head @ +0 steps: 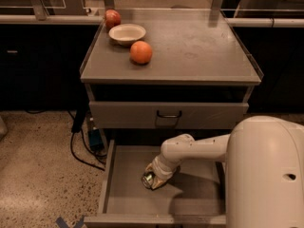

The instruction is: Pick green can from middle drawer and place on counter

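The middle drawer is pulled open below the cabinet, showing its flat grey floor and low side walls. The green can lies on the drawer floor left of centre, with only its shiny silver end and a bit of dark side showing. My gripper reaches down into the drawer from the right and sits right at the can, covering most of it. The counter is the broad grey top of the cabinet above.
On the counter's back left are an orange, a pale bowl and a red apple. A closed drawer front with a black handle sits above the open drawer. My white arm and body fill the lower right. Cables lie on the floor at left.
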`<action>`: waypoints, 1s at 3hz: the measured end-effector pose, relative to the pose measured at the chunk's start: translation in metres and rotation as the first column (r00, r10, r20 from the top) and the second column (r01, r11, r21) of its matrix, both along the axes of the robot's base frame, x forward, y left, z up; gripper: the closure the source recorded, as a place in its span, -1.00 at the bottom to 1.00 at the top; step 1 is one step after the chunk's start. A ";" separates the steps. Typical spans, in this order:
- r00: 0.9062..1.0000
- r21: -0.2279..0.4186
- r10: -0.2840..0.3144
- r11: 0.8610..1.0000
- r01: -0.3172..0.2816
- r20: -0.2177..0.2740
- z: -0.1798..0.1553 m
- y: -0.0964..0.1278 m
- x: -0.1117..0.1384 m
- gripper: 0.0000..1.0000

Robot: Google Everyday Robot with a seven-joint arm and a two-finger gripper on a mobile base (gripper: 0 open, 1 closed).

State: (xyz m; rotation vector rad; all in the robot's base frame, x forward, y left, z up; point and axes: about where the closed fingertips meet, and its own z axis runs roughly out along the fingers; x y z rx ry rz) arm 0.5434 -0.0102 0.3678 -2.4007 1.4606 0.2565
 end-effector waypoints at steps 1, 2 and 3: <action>1.000 -0.001 0.001 1.000 -0.001 0.000 0.000 0.000 0.000 1.00; 0.999 0.005 0.014 1.000 -0.014 0.029 0.027 -0.006 -0.007 1.00; 0.993 0.014 0.032 0.999 -0.033 0.115 0.085 -0.020 -0.020 1.00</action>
